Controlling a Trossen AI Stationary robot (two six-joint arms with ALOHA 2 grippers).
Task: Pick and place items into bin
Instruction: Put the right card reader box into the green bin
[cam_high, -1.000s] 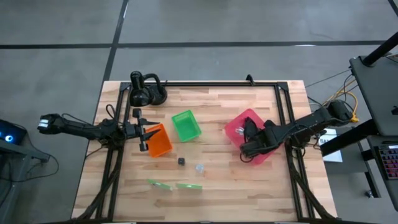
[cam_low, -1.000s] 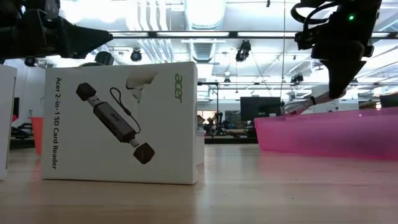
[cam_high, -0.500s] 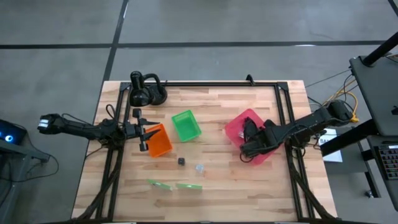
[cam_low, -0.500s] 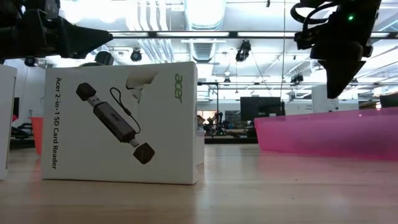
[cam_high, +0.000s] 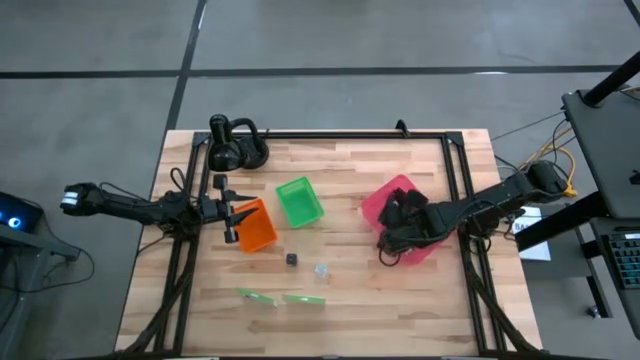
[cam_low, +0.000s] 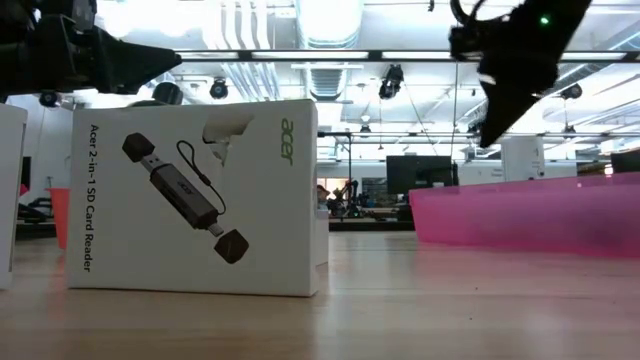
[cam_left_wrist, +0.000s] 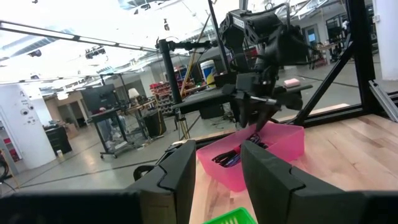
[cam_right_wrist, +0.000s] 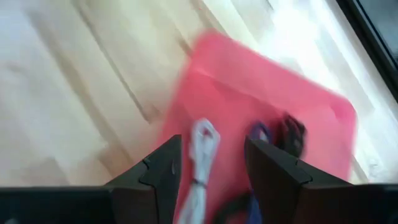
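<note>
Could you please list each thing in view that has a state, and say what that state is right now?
Pink bin: upright, holding dark cables, a purple item and a white item.
Green bin: upright.
Orange bin: upright, beside the left gripper.
Black cube: loose on the table.
Green strips: flat on the table.
Right gripper: open, empty, over the pink bin.
Left gripper: open, empty.

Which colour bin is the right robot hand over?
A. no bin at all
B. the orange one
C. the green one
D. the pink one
D: from above, the right gripper hangs over the pink bin, its fingers apart with nothing between them, while the green bin and the orange bin sit farther off toward the left gripper.
</note>
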